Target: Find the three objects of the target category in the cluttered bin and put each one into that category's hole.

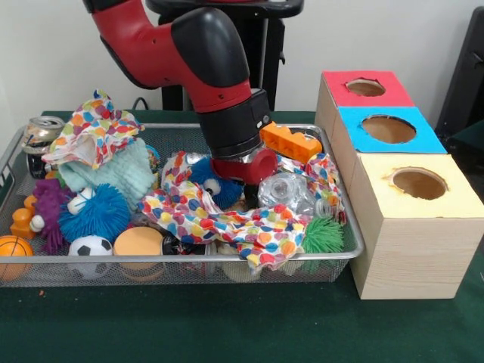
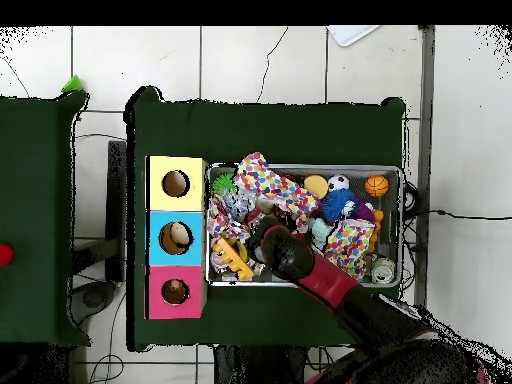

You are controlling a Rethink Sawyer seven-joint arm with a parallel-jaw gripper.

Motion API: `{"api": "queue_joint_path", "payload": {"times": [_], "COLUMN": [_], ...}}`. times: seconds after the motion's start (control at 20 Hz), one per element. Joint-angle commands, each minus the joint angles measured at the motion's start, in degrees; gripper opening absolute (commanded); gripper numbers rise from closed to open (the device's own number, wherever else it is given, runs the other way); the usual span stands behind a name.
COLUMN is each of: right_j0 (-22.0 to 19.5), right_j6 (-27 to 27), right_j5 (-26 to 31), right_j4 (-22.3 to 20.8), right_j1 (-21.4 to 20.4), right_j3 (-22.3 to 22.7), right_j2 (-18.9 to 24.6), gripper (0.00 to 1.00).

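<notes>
With my claw (image 1: 243, 181) buried mid-bin (image 1: 333, 261) behind the dotted cloth (image 1: 227, 219) (I can't tell its state, nor which toys are targets), I fear lifting may snag that cloth and spill clutter.

Bin at left, three-hole box at right, arm reaching down into the bin's middle.

In the front view the wire bin (image 1: 355, 246) sits left of the wooden box (image 1: 401, 249), the two just beside each other. The box's holes run near to far: near hole (image 1: 418, 183), middle hole (image 1: 389, 128), far hole (image 1: 366, 87). The arm (image 1: 215, 83) descends into the bin's centre. A toy block (image 1: 291, 141) lies right of it at the far side; a clear bottle (image 1: 291, 193) lies in front of the block. A dotted cloth (image 1: 227, 219) spreads across the near middle, a spiky ball (image 1: 325, 236) at its right end. At the left, a fuzzy ball (image 1: 94, 214) sits behind a soccer ball (image 1: 91, 246); a basketball (image 1: 13, 248) occupies the near left corner and a can (image 1: 39, 136) the far left corner.
</notes>
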Motion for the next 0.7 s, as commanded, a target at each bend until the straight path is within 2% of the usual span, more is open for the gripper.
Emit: {"api": "queue_joint_path", "payload": {"times": [0.05,0.3,0.4,0.7], "right_j0": [3.49,4.01,4.75,6.65], "right_j6": [4.27,3.21,2.25,-2.18], "right_j5": [15.15,20.89,24.85,40.75], "right_j4": [1.46,1.87,1.49,-3.42], "right_j1": [2.54,0.07,-1.94,-13.05], "right_j3": [-0.15,-0.18,-0.3,-0.22], "right_j2": [1.19,-0.07,-1.41,-8.31], "gripper": [0.0,0.0,0.0,0.0]}}
